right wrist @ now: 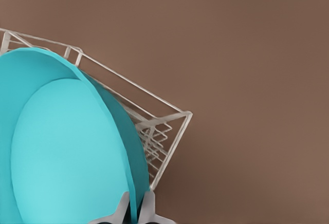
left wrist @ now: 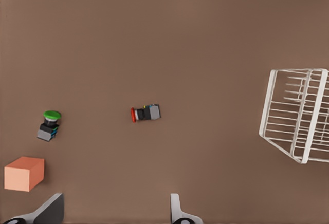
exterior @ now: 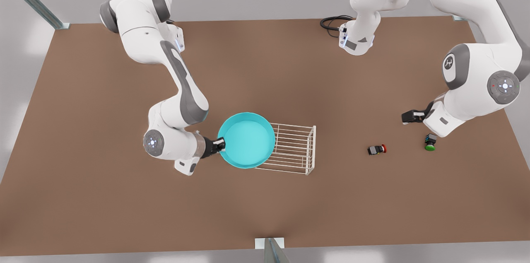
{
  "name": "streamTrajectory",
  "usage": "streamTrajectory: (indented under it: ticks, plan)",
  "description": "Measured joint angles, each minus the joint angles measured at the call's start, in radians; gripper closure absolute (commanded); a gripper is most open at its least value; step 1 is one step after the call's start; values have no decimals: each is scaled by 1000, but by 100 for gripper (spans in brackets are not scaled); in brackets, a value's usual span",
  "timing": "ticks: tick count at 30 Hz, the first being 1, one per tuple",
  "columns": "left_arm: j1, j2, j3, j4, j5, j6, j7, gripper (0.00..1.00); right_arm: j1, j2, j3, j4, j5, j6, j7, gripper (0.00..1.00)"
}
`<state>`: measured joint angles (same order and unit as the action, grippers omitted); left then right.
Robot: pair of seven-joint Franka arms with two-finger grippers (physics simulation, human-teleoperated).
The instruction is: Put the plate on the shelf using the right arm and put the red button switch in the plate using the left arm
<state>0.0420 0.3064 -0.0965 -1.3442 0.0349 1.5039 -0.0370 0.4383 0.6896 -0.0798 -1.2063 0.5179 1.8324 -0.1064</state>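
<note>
Carrying the plate by its rim in the right gripper, fingers pinching the edge on the front view's left side. Overlapping the near end of the shelf but not yet centred on it; touching the bars or hovering, cannot tell. Plate step roughly underway, not finished: sliding further over the rack and releasing left to do.

Waiting with the left gripper at the front view's right, fingers spread apart, clamped on nothing, hanging above the table near the switches. Button step not started.

Lying on its side on bare table, the red switch, well apart from the shelf, between shelf and left gripper, cap pointing away from the rack. In the left wrist view the same red switch sitting clear, nothing touching it.

Standing near it, the green switch, a lookalike risking a wrong pick. Sitting beside that in the left wrist view, an orange cube. Nothing blocking the path from red switch to plate.
</note>
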Motion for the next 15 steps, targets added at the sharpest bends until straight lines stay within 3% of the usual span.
streamTrajectory:
  ticks: [13, 15]
  plan:
    - [9, -3, -4, -1, 4, -4, -45, 0, 117, 62, 5, -9, 58, 127, 227, 79]
    - [8, -3, -4, -2, 4, -4, -49, 0, 120, 68, 6, -10, 65, 147, 250, 73]
